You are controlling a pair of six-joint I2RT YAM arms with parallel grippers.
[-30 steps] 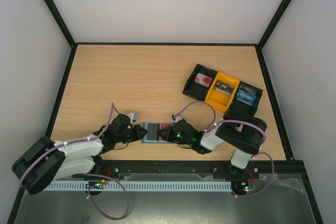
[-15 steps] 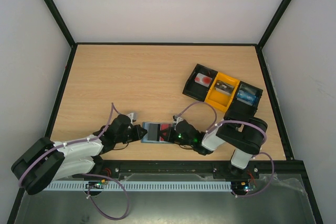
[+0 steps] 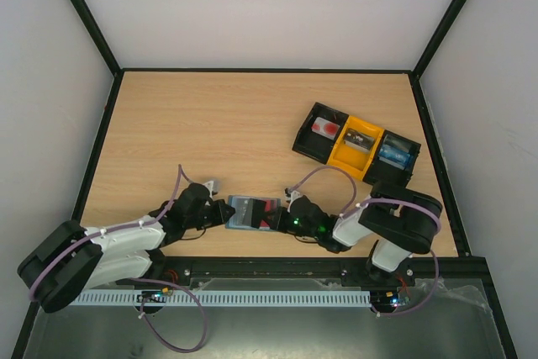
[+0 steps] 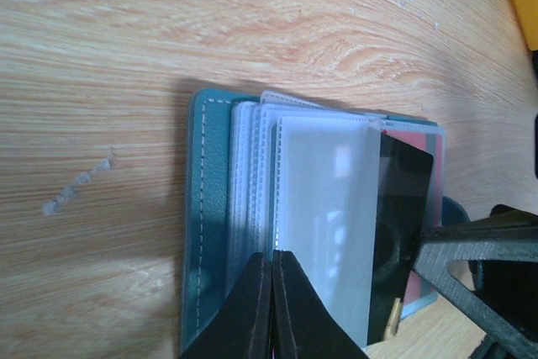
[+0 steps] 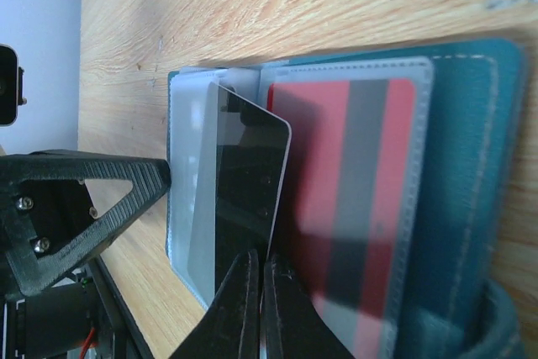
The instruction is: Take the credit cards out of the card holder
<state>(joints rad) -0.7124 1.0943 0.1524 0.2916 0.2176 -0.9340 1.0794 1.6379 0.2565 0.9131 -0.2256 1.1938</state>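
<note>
The grey-blue card holder (image 3: 242,210) lies open on the table between both arms, its clear sleeves (image 4: 324,208) fanned out. My left gripper (image 4: 273,256) is shut on the near edge of the top sleeve and holds the card holder (image 4: 210,208) in place. My right gripper (image 5: 262,265) is shut on the edge of a black credit card (image 5: 244,174), which sticks partway out of that sleeve (image 5: 189,199). From the left wrist, the black card (image 4: 405,199) shows past the sleeve's right end. A red credit card (image 5: 361,199) with a grey stripe sits inside a sleeve on the other flap.
A black-and-yellow three-compartment tray (image 3: 304,142) stands at the back right with small items in it. A black frame rail (image 3: 252,266) runs along the near table edge. The right gripper's finger (image 4: 479,250) is close to the left wrist camera.
My right gripper has closed on the black card and drawn back to the right, sliding the card partly out of its sleeve. The left gripper has stayed put.
</note>
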